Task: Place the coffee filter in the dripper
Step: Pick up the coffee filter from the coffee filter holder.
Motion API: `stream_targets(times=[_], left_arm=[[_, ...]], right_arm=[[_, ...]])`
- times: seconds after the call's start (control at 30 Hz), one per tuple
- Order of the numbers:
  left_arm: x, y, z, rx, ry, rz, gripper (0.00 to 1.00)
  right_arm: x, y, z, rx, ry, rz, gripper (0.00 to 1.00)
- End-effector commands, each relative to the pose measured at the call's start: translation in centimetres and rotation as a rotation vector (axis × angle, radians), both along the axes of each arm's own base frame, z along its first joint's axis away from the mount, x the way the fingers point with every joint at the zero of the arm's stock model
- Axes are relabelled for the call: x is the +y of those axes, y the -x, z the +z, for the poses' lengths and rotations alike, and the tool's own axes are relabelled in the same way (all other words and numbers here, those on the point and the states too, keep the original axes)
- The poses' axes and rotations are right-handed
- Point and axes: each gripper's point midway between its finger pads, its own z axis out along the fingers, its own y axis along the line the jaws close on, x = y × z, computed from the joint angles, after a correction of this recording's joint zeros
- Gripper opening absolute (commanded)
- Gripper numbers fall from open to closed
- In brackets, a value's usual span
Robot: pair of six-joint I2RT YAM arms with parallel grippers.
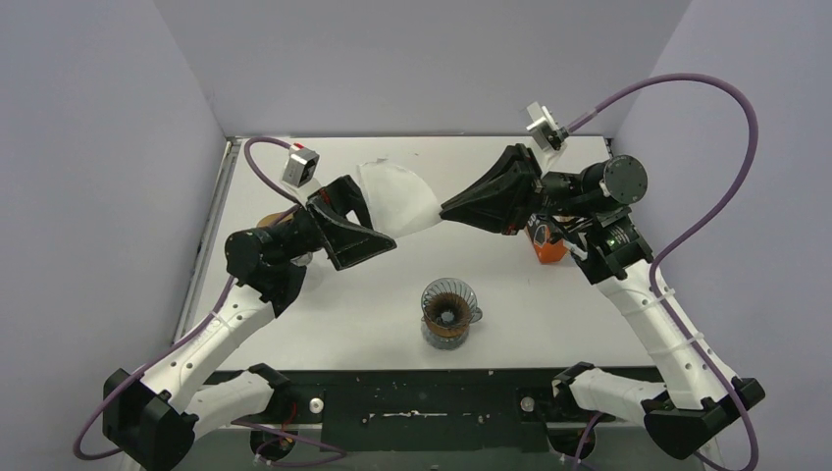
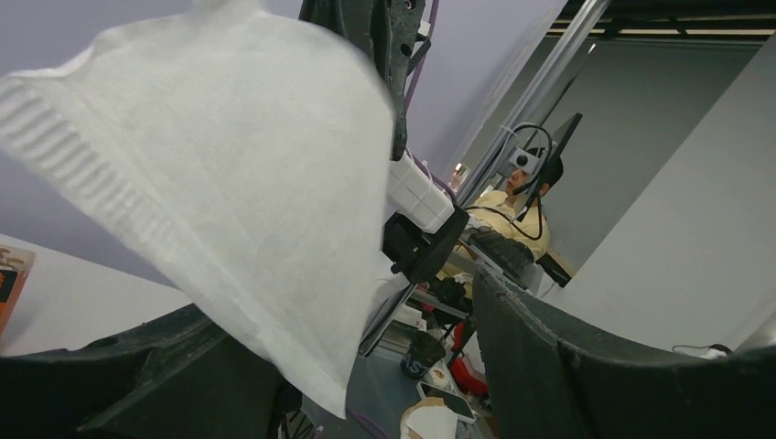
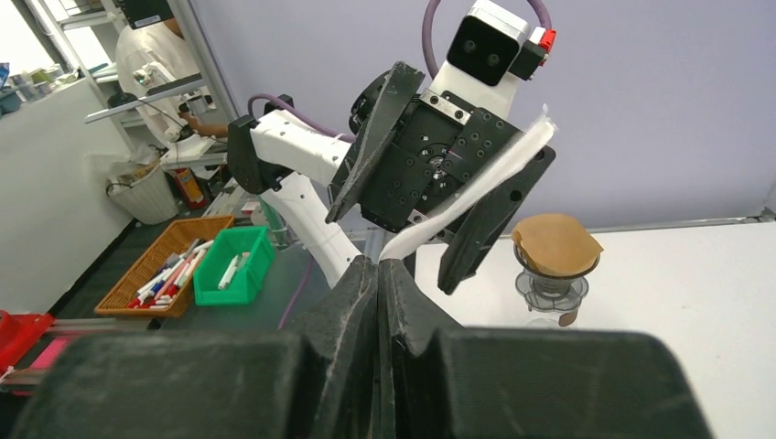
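Observation:
The white coffee filter (image 1: 397,199) hangs in the air above the back of the table, flattened. My right gripper (image 1: 444,212) is shut on its right edge; in the right wrist view its fingers (image 3: 378,274) are pressed together on the paper (image 3: 485,178). My left gripper (image 1: 376,218) is open, its two jaws wide apart on either side of the filter (image 2: 210,183), which rests against one jaw. The dripper (image 1: 451,312), smoky grey with a brown collar, stands upright on the table near the front centre, below and apart from both grippers.
A second dripper holding a tan-brown paper cone (image 3: 555,247) stands at the back left, behind the left arm. An orange box (image 1: 547,242) sits under the right arm. Grey walls enclose the table on three sides.

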Motion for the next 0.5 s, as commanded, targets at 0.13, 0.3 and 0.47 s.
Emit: stream_targets(times=[0.13, 0.3, 0.47], left_arm=[[0.77, 1.43, 1.14, -0.075, 0.035, -0.025, 0.51], [0.67, 1.28, 1.05, -0.071, 0.036, -0.028, 0.4], [0.48, 1.06, 0.87, -0.065, 0.032, -0.034, 0.22]], right_arm=[[-0.71, 0.24, 0.35, -0.057, -0.028, -0.084, 0.0], [-0.91, 0.0, 0.16, -0.06, -0.024, -0.118, 0.0], [-0.87, -0.17, -0.03, -0.058, -0.018, -0.124, 0.0]])
